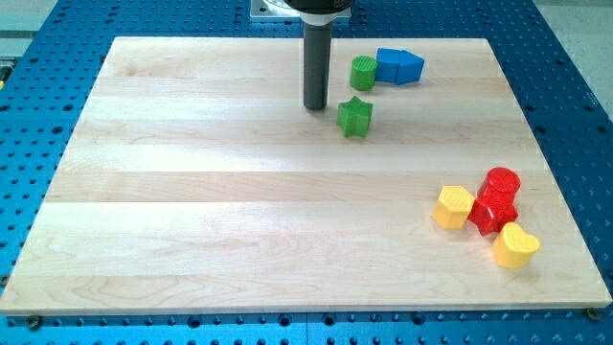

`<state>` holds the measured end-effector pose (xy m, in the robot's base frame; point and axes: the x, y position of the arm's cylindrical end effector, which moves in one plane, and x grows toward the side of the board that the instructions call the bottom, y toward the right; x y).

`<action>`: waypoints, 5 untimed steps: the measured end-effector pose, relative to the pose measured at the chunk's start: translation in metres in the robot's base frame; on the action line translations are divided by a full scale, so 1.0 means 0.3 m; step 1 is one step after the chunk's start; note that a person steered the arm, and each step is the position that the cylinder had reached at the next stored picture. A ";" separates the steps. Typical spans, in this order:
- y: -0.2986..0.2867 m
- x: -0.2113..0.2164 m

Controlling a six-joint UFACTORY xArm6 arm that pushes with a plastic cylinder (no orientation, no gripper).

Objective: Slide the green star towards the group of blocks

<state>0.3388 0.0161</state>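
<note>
Eight blocks sit on the counter [239, 211], by my count. Two are green: one green star [354, 116] and one green cylinder [363, 73]. Two are blue: one blue cube and one blue triangle. Two are red: one red cylinder [502, 181] and one red star [492, 212], though its shape is hard to read. Two are yellow: one yellow hexagon [454, 206] and one yellow heart [515, 245]. There is one dark rod [317, 62].
</note>
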 end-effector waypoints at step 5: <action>0.097 0.431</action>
